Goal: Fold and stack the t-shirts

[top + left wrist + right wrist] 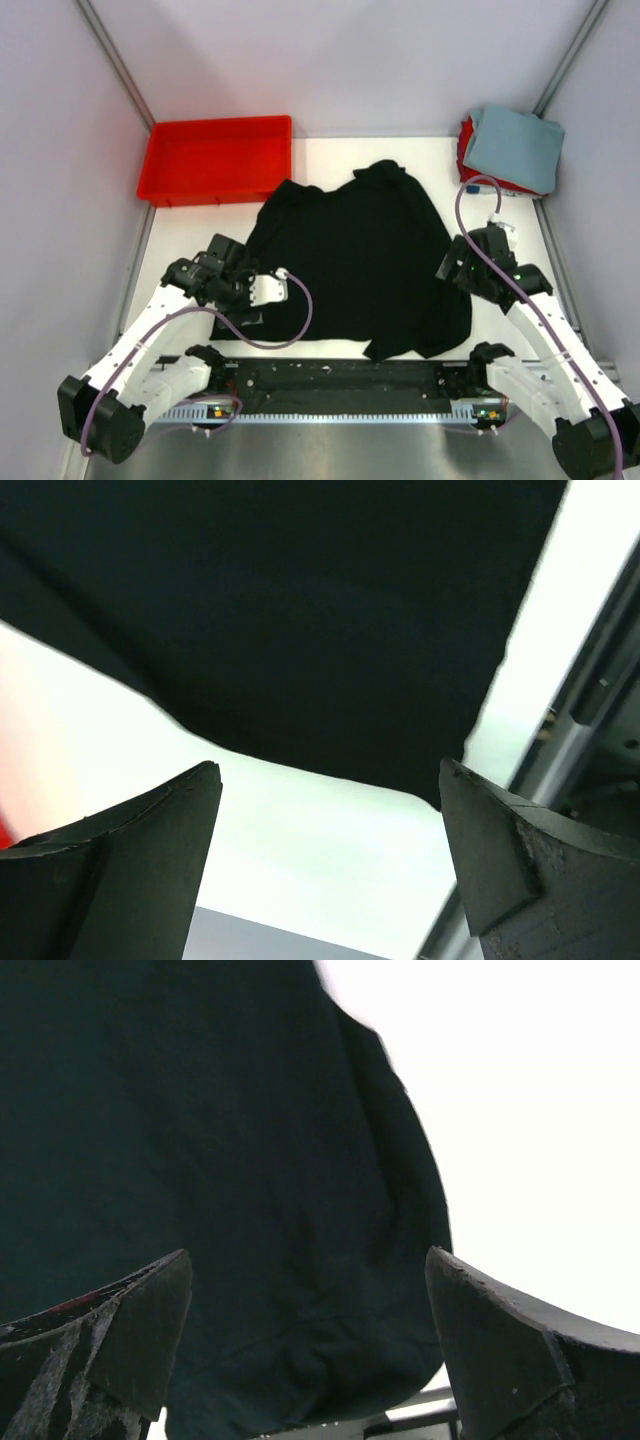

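The white table (180, 240) was the biggest thing. The black t-shirt (350, 260) lay spread out and crumpled in the middle of it, not yet folded. Behind the black t-shirt, off to its left, sat the red tray (215, 158). Behind it and off to its right lay a folded grey-blue t-shirt (515, 145) on top of a red t-shirt (466, 150), which only peeked out. So the step in hand looked like the start of folding the black one, with two shirts already done. The left gripper (330, 768) was at the black t-shirt's left edge, with its fingers (140, 860) spread wide and nothing between them. The right gripper (308, 1253) was over the black t-shirt's right edge, also spread wide and holding nothing. The next move probably called for each gripper to go down, pinch the cloth edge on its side, and lift both sides together so the shirt would not bunch up. Only the top view showed the whole shirt, the tray and the folded pile. Only the left wrist view showed bare white table between the fingers and the shirt's edge, so that gripper was not touching the cloth. Only the right wrist view showed black cloth right under that gripper, though whether it touched could not be told.
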